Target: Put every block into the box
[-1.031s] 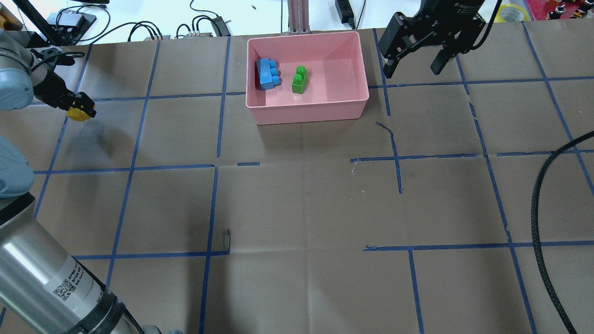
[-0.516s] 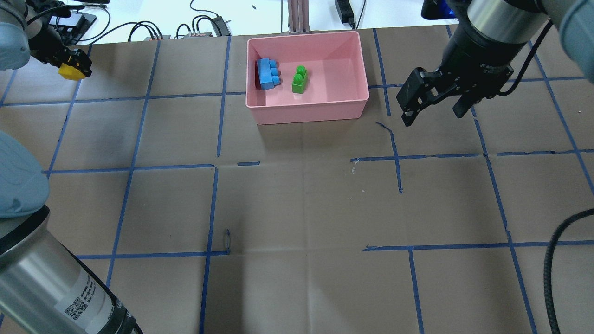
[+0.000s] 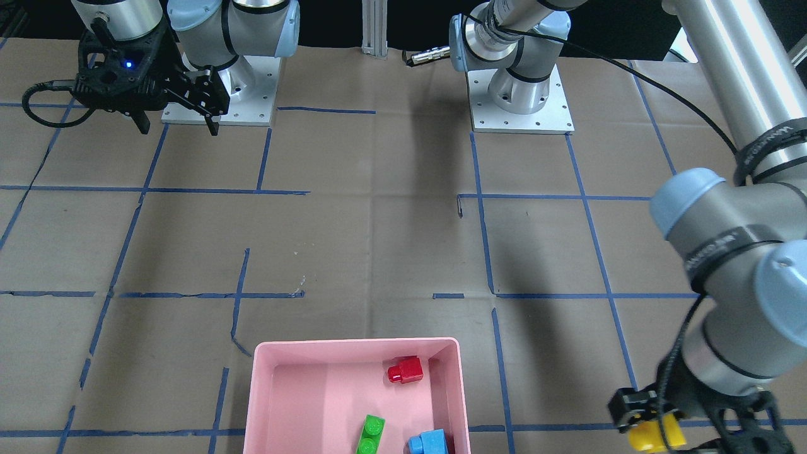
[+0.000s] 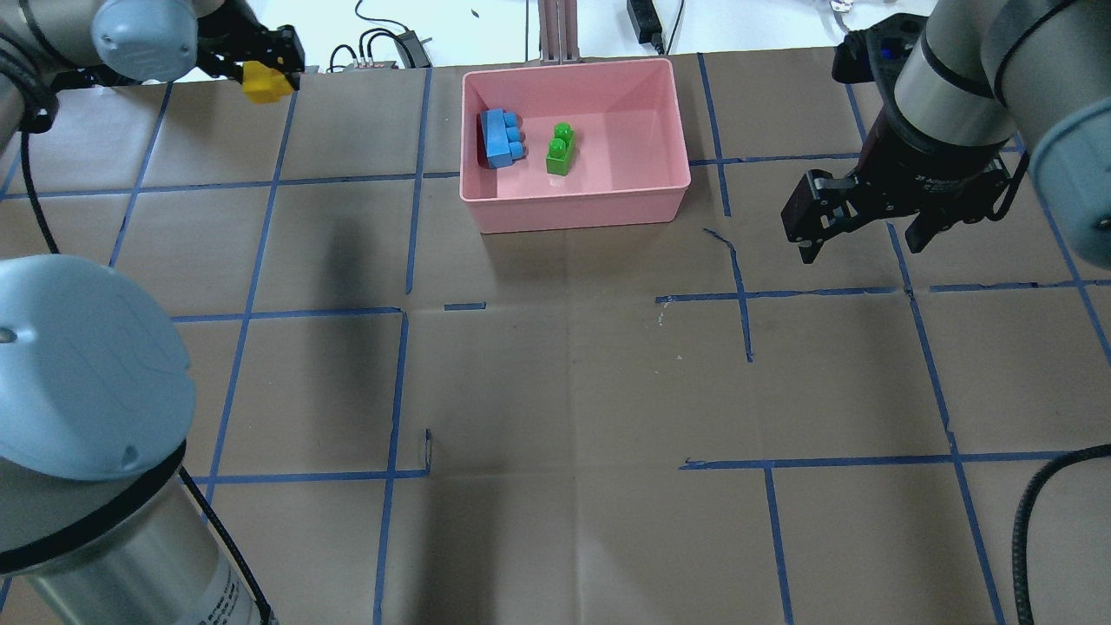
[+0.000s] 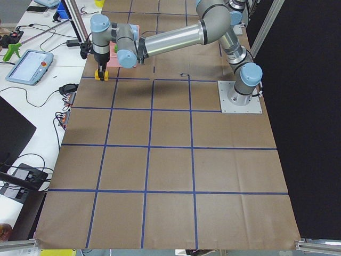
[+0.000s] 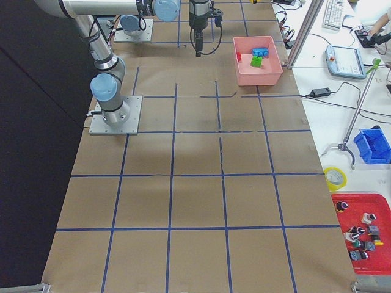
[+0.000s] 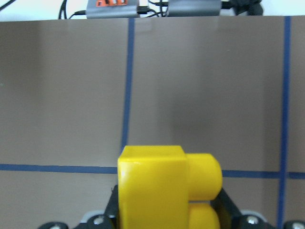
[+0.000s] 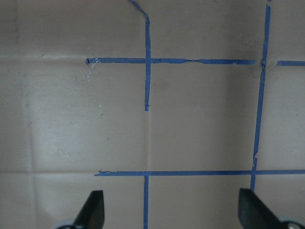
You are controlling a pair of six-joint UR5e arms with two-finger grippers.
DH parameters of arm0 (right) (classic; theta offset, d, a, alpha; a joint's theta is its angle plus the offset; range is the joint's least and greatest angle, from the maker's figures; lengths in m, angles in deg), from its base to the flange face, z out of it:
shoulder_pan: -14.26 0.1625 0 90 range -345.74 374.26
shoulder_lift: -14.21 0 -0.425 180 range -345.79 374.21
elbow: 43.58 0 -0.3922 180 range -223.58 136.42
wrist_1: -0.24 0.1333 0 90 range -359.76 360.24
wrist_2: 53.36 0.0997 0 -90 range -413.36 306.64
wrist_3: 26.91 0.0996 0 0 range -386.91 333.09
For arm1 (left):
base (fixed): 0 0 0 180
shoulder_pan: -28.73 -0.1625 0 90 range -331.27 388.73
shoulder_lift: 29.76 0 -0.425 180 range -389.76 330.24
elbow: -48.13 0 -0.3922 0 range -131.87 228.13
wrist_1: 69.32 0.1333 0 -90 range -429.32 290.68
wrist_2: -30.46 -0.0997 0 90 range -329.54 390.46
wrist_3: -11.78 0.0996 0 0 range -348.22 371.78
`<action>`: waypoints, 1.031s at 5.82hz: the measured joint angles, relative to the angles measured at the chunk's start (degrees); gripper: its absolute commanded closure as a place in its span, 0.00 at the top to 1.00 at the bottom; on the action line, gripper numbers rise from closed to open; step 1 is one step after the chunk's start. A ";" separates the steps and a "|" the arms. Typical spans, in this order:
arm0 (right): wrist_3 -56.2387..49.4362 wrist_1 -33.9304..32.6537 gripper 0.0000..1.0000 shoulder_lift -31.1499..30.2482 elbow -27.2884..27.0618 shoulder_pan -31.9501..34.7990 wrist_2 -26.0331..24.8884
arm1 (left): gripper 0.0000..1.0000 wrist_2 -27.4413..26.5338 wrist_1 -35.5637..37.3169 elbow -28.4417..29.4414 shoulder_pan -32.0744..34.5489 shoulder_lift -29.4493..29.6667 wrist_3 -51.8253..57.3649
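Note:
The pink box (image 4: 577, 207) stands at the table's far middle. In it lie the blue block (image 4: 501, 137) and the green block (image 4: 560, 149). The red block (image 3: 406, 370) shows only in the front and right views, by the box wall nearest the robot. My left gripper (image 4: 265, 78) is shut on the yellow block (image 4: 263, 84) and holds it above the table, left of the box and apart from it. The yellow block also shows in the left wrist view (image 7: 162, 186). My right gripper (image 4: 864, 241) is open and empty, right of the box above bare table (image 8: 174, 212).
Cables and power units (image 4: 382, 48) lie beyond the table's far edge, with an aluminium post (image 4: 555, 30) behind the box. A thick black cable (image 4: 1041, 521) hangs at the near right. The arm bases (image 3: 517, 101) stand at the robot's side.
My left gripper has carried the yellow block farther from the robot and to the right, toward the box. My right gripper has moved away from the box, nearer the robot and to the right.

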 measured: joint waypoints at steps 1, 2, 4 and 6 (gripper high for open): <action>2.79 -0.43 1.00 -0.04 0.04 1.13 1.40 | 0.34 2.96 0.25 0.05 6.13 0.00 -12.61; 4.59 -1.13 1.00 0.02 -0.12 2.73 2.64 | 0.34 6.11 0.68 0.08 10.47 0.28 -20.97; 5.87 -1.99 1.00 0.33 -0.84 4.09 2.91 | 0.85 8.14 3.55 -0.04 13.96 2.55 -26.15; 5.88 -2.02 1.00 0.88 -1.25 4.17 2.92 | 1.00 6.26 9.15 -0.67 15.18 4.34 -27.13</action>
